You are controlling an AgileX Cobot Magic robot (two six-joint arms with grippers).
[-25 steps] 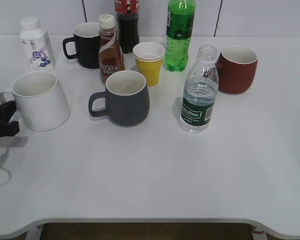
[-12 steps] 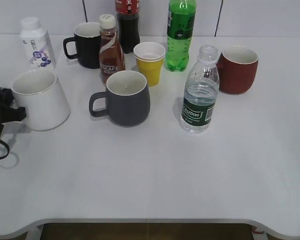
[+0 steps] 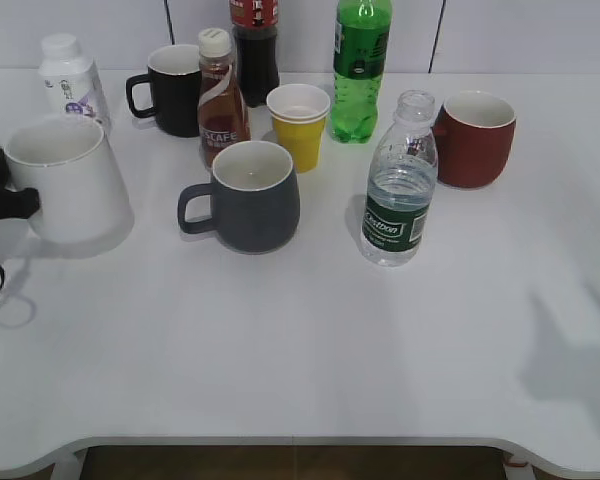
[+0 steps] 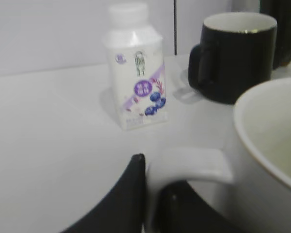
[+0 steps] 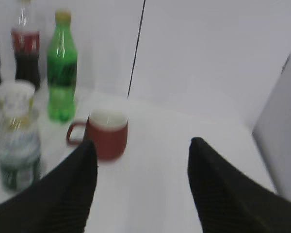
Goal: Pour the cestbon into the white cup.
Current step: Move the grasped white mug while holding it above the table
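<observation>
Left hand [image 4: 153, 194] on white cup [image 3: 68, 180] handle

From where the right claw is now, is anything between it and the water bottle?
Nothing visible blocks it. The right claw is open, and the bottle stands ahead to its left with bare table between. The red mug sits farther back, beside that path.

Bright even light, blurred wrist views
</observation>
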